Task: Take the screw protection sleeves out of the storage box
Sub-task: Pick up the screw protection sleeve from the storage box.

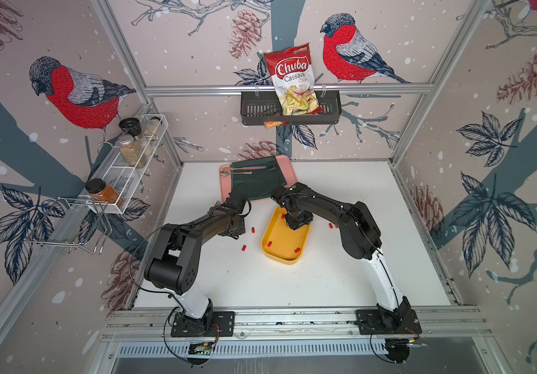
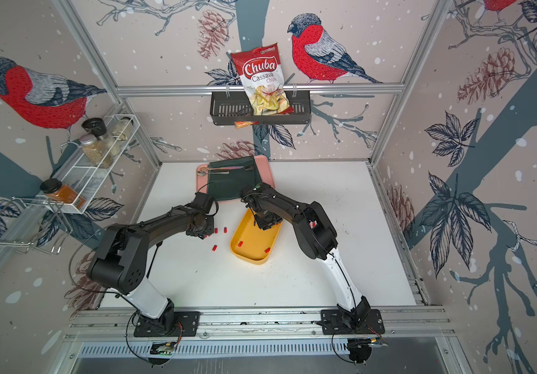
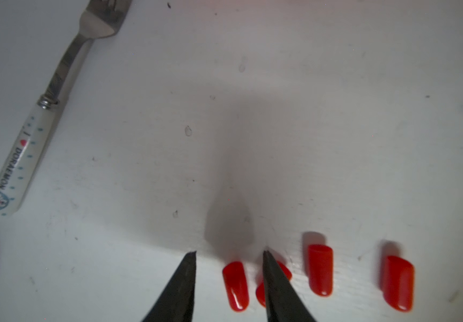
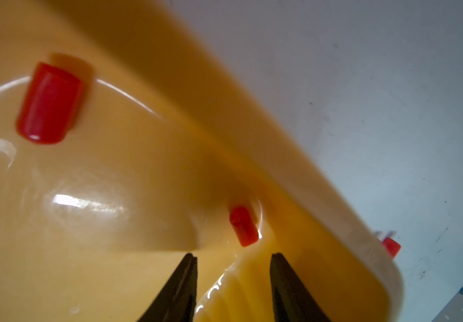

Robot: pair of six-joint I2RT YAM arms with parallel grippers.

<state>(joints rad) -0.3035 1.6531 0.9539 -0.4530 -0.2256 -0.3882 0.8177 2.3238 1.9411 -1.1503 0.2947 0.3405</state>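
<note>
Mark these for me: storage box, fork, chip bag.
storage box [image 1: 286, 238]: in a top view, bare yellow floor.
fork [image 3: 18, 164]: left wrist view, white handle.
chip bag [image 1: 293, 77]: in a top view, printed front.

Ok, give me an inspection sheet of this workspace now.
Surface: white table, scuffed and specked.
Job's things: yellow storage box holds a few screw protection sleeves; more lie on the table on both sides of it.
Clutter: pink tray with green cloth and cutlery; fork loose on the table.
Grippers: left gripper open over loose sleeves on the table; right gripper open over the box floor, a sleeve just ahead.
Cables: black cable loops beside the left arm.
Surroundings: chips bag in black wall basket; spice jars in white rack.
</note>
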